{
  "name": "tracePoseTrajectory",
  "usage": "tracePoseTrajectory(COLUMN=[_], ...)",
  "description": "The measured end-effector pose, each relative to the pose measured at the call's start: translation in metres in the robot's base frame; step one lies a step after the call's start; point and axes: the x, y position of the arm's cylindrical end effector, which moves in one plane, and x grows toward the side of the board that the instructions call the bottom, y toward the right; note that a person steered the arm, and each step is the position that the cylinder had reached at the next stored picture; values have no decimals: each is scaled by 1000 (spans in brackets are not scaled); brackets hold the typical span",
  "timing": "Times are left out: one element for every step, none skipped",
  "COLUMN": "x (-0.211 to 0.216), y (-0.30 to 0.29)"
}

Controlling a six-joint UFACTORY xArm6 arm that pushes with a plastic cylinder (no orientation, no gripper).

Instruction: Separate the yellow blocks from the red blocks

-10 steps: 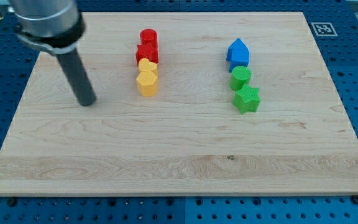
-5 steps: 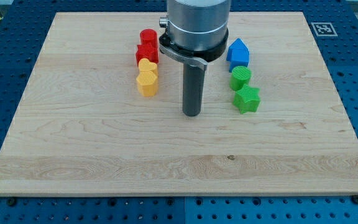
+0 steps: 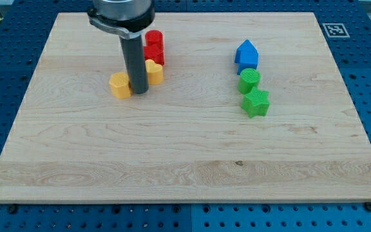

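Observation:
Two red blocks stand in a column at the upper middle of the board: a red cylinder [image 3: 154, 37] and a second red block [image 3: 155, 54] just below it. A yellow heart-shaped block [image 3: 153, 71] sits right under them, touching or nearly touching the lower red one. A second yellow block [image 3: 119, 84] lies to the left, apart from the column. My tip [image 3: 139, 91] stands between the two yellow blocks, close against both. The rod hides part of the red blocks' left side.
A blue triangle, a blue cube, a green cylinder [image 3: 250, 80] and a green star [image 3: 256, 102] form a column on the view's right. A marker tag [image 3: 333, 29] sits at the board's top right corner.
My tip swung from the board's left to the middle, then back left into the yellow pair. The lower yellow block has been pushed left, away from the heart and the reds.

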Motion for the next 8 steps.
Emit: tracePoseTrajectory(x=[25,44,40,34,-1,-19,19,33], y=[17,4,-35,-42,-44,-44,-37,-9])
